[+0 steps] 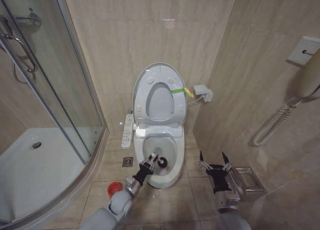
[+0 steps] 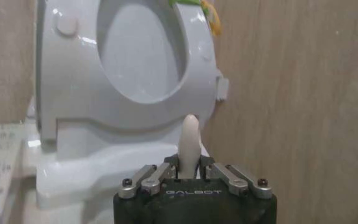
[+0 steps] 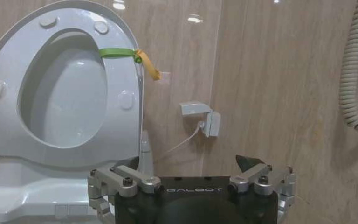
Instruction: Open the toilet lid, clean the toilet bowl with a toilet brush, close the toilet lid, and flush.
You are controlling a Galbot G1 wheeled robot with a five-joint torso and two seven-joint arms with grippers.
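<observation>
Two pincers are showing beside the white oval ceramic toilet bowl (image 1: pixel 161 155). Left pincer (image 1: pixel 148 166) is gripping the small black toilet brush (image 1: pixel 161 162) by its pale handle, brush head sitting inside the bowl. Right pincer (image 1: pixel 214 162) is hovering just beside the bowl, fingers spread wide. Glossy white oval toilet lid (image 1: pixel 160 92) is standing upright behind the bowl.

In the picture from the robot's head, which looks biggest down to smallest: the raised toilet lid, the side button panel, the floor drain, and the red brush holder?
1. toilet lid
2. button panel
3. red brush holder; the left arm partly hides the holder.
4. floor drain
</observation>
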